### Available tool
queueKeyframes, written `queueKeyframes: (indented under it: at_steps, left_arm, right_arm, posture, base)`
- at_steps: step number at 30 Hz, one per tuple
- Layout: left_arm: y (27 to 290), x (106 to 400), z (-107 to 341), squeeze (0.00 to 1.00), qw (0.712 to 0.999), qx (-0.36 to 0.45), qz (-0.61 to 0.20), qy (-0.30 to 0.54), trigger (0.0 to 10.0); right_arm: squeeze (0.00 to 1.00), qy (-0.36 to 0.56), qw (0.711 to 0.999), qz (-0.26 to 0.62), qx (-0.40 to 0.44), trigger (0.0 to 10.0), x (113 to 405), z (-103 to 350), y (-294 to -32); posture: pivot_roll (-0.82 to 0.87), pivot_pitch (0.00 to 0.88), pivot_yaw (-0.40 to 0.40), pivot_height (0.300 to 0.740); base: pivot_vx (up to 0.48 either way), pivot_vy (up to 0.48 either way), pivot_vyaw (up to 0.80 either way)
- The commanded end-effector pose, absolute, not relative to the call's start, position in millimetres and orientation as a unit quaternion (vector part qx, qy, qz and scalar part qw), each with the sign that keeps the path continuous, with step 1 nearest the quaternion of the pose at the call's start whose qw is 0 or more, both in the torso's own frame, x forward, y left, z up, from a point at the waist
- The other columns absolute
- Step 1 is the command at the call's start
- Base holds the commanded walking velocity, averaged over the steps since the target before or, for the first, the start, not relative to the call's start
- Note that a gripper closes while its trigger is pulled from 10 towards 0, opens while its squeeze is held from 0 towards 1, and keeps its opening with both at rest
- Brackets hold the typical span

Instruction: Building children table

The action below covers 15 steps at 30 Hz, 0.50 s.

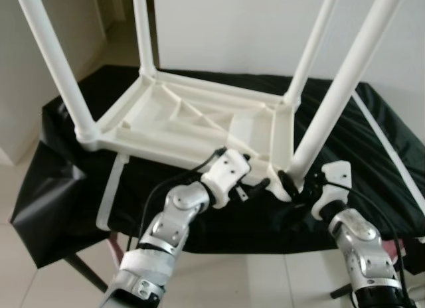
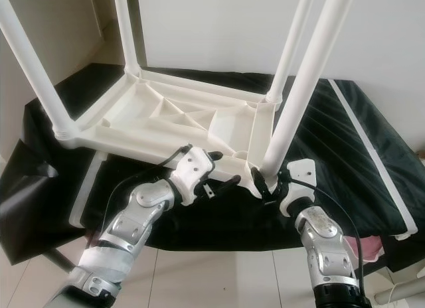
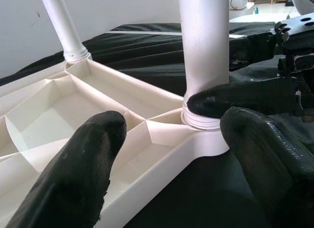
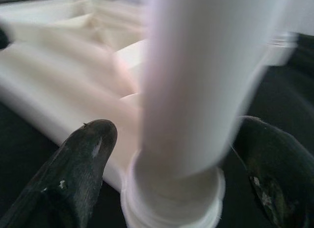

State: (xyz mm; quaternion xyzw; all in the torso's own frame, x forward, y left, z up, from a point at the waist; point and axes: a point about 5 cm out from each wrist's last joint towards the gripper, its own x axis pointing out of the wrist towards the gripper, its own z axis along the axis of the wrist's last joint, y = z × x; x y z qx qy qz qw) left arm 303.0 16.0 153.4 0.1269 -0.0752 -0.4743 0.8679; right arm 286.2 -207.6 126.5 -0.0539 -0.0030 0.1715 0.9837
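A white plastic children's table [image 1: 199, 115] lies upside down on a black-covered surface, its four legs pointing up. My right gripper [image 1: 295, 185] is at the base of the near-right leg [image 1: 332, 102], open, with one finger on each side of the leg just above its collar [image 4: 171, 198]. One finger [image 3: 235, 98] touches the leg there. My left gripper [image 1: 259, 187] hovers open just to the left, at the same near corner. Its two fingers [image 3: 83, 164] straddle the ribbed frame beside the leg socket and hold nothing.
The black cover [image 1: 66, 188] drapes over the support's edges, with white strips [image 1: 109, 195] along its left and right sides. A white wall [image 1: 252, 29] stands behind. Pale tiled floor [image 1: 26, 275] lies below the front edge.
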Motion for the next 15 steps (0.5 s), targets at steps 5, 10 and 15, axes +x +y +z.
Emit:
queueKeyframes:
  at_steps: [5, 10, 15]
  left_arm:
    - [13, 306, 156, 0.00, 0.878, 0.132, -0.452, -0.086, 10.0]
    - [13, 306, 156, 0.00, 0.878, 0.132, -0.451, -0.088, 10.0]
    - [17, 307, 157, 0.00, 0.882, 0.134, -0.443, -0.090, 10.0]
  right_arm:
    - [0.00, 0.005, 0.970, 0.224, -0.094, 10.0, 301, 130, -213]
    - [0.00, 0.011, 0.962, 0.253, -0.104, 2.9, 307, 128, -209]
    - [0.00, 0.030, 0.956, 0.274, -0.098, 0.0, 305, 119, -208]
  posture:
    - [-0.05, 0.000, -0.033, 0.740]
    - [-0.05, 0.000, -0.036, 0.740]
    - [-0.03, 0.000, -0.045, 0.740]
  base:
    - [0.000, 0.000, 0.00]
    - [0.000, 0.000, 0.00]
    - [0.000, 0.000, 0.00]
